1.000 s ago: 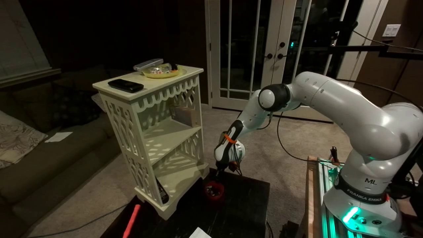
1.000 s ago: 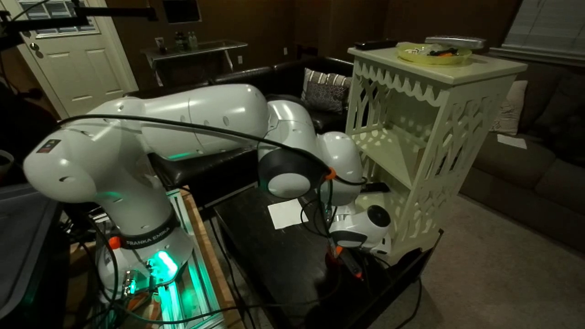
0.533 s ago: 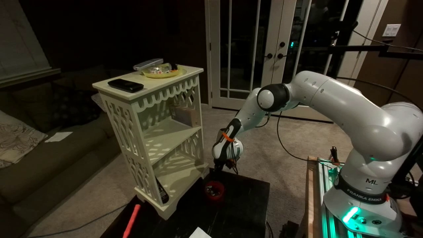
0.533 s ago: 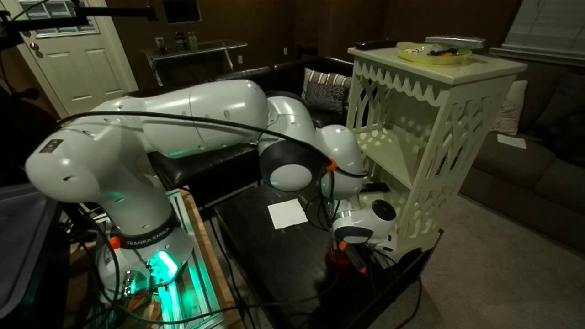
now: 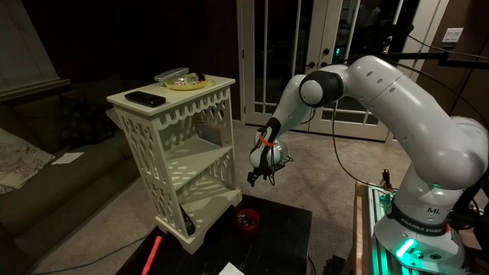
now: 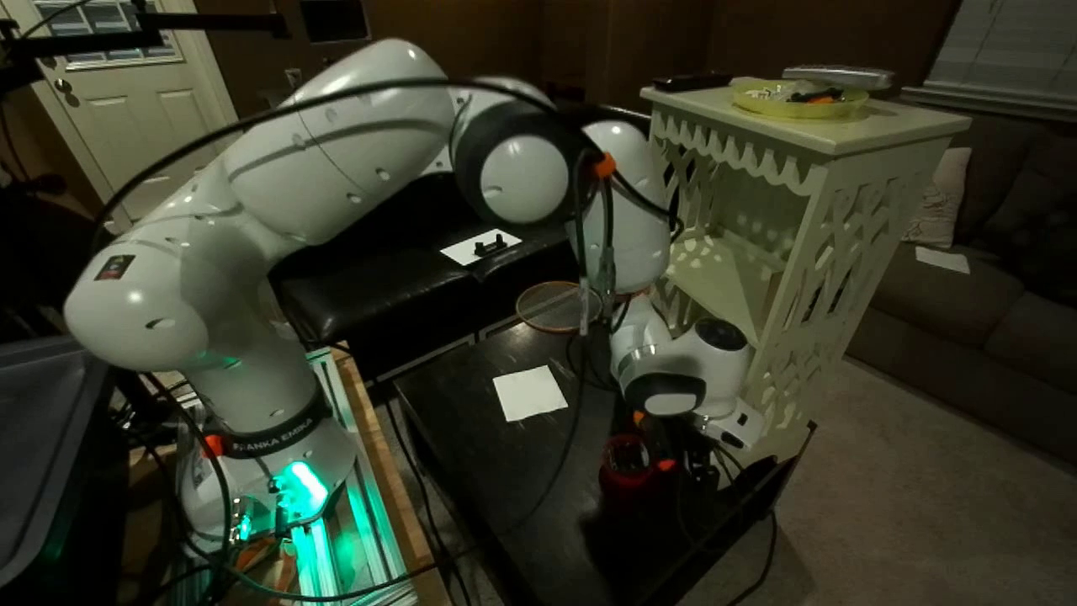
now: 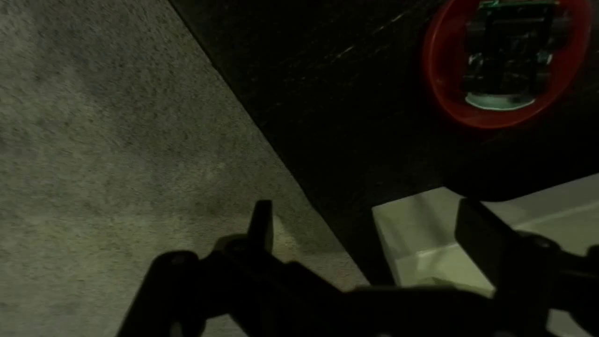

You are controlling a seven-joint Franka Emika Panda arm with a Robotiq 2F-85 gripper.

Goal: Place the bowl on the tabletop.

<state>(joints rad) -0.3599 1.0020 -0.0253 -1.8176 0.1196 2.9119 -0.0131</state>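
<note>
The small red bowl (image 5: pixel 248 231) sits upright on the black tabletop (image 5: pixel 279 233), close to the cream shelf unit's foot. Dark and pale bits lie inside it. In the wrist view the bowl (image 7: pixel 444 86) is at the upper right, partly cut off by the frame edge. My gripper (image 7: pixel 365 203) stands open there, its two fingers wide apart with nothing between them. In an exterior view the gripper (image 5: pixel 258 180) hangs above the table's far edge, clear of the bowl. Another exterior view has the gripper partly hidden by the wrist and cables, to the right of the bowl (image 6: pixel 627 490).
The cream lattice shelf unit (image 5: pixel 198 154) rises right beside the bowl, its foot (image 7: pixel 416 215) just under my right finger. A yellow dish (image 5: pixel 191 88) and a black device (image 5: pixel 145 98) lie on its top. On the tabletop are a red rod (image 5: pixel 151 256) and white paper (image 6: pixel 530 393).
My gripper has come away from the bowl's rim and risen, with the arm lifting back over the table edge. The bowl has stayed in its place on the tabletop.
</note>
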